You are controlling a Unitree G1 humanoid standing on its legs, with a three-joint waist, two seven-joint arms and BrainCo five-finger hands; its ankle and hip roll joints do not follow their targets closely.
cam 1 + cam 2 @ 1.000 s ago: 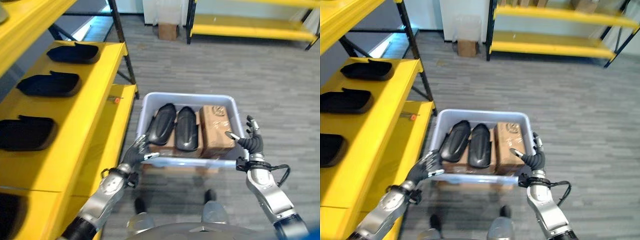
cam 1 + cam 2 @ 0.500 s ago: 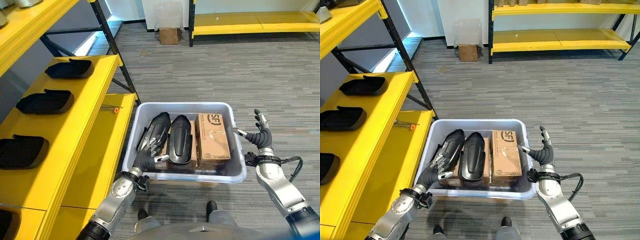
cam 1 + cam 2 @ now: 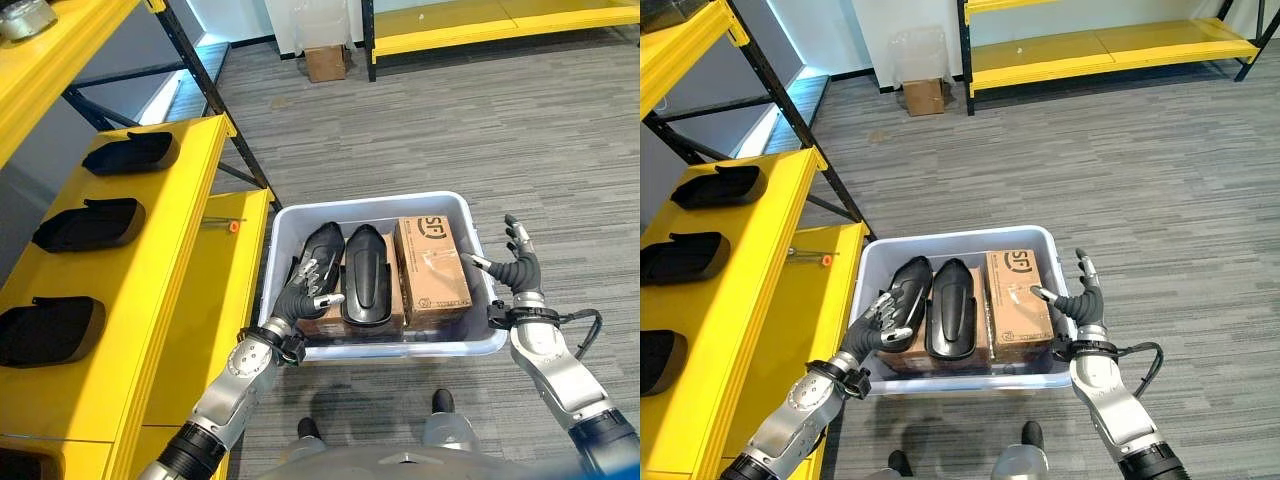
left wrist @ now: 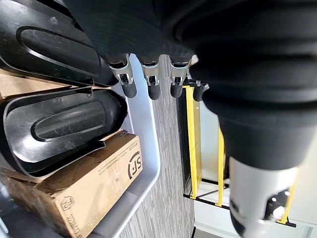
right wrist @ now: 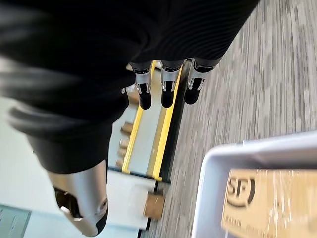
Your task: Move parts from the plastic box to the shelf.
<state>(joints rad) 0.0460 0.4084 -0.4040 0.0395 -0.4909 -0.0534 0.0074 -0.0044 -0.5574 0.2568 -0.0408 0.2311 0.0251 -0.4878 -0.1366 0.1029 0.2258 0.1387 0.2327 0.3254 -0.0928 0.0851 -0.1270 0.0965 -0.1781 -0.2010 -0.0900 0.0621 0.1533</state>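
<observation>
Left eye view: pale grey plastic box [image 3: 478, 345] on floor; left robot hand [image 3: 303, 296], fingers spread, is above the leftmost glossy black oblong part [image 3: 322, 252], long axis 12-to-6.

Right eye view: right robot hand [image 3: 1083, 301] spread, at box's 3 o'clock rim. Yellow metal shelf [image 3: 780, 330] at 9 o'clock.

Left wrist view: fingers straight over part.

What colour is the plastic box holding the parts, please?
The plastic box is pale grey-white, clearest in the left eye view.
</observation>
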